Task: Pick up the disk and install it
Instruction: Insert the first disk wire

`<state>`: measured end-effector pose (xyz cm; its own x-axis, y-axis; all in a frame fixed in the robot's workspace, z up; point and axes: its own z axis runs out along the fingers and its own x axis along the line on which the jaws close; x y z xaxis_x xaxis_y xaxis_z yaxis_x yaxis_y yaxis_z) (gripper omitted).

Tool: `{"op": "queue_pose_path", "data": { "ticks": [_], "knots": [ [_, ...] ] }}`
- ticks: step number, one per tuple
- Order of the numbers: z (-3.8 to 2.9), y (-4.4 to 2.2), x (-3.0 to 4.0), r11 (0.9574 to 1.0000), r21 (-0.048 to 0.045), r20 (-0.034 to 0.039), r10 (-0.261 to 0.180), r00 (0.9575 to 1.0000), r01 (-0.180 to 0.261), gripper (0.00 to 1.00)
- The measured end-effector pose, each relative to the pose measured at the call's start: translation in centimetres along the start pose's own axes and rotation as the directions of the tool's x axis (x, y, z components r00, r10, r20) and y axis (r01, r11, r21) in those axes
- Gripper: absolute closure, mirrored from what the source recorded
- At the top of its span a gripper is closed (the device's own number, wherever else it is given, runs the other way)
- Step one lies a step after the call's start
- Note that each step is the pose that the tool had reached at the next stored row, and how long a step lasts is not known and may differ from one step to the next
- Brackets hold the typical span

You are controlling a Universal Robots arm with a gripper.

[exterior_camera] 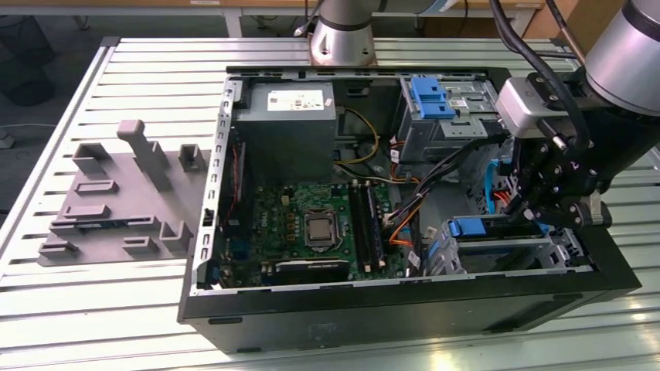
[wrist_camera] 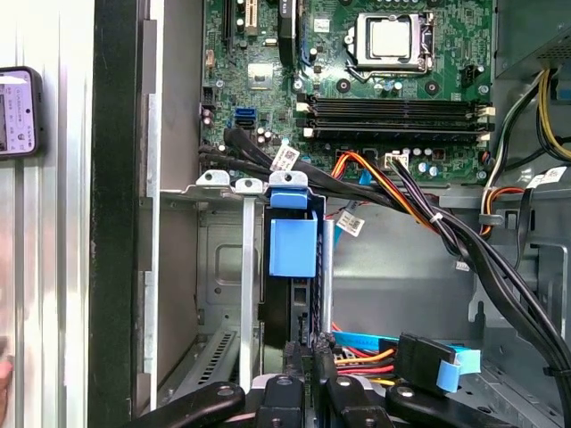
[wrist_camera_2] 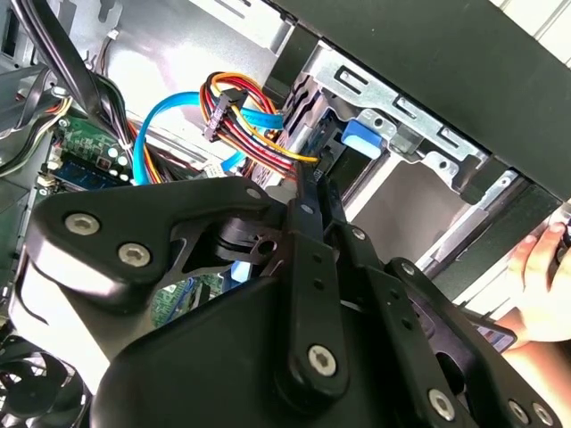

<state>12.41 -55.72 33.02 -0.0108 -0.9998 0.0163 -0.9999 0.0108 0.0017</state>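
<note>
I see the claw (exterior_camera: 543,202) clenched above the drive cage (exterior_camera: 505,251), where the disk (wrist_camera: 293,245) sits edge-on; its label isn't readable.

Black case (exterior_camera: 413,313) on a pale grey slatted table (exterior_camera: 103,309); grey fixture block (exterior_camera: 113,197) on the exterior view's left; green motherboard (wrist_camera: 357,62) with a silver processor (wrist_camera: 393,37); blue bracket (wrist_camera: 293,245) in a bare-metal cage (wrist_camera: 223,267); black gripper (wrist_camera: 310,357); light-blue cable (wrist_camera_2: 165,120); red, yellow, orange and black wires (wrist_camera_2: 241,107); grey power supply (exterior_camera: 286,116).
</note>
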Motion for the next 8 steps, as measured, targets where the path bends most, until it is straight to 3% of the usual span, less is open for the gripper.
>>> {"op": "queue_pose_path", "data": {
  "ticks": [8],
  "knots": [
    [-0.03,0.00,0.00,1.0000,0.0000,0.0002,0.000,1.0000,0.000,0.83]
  ]
}}
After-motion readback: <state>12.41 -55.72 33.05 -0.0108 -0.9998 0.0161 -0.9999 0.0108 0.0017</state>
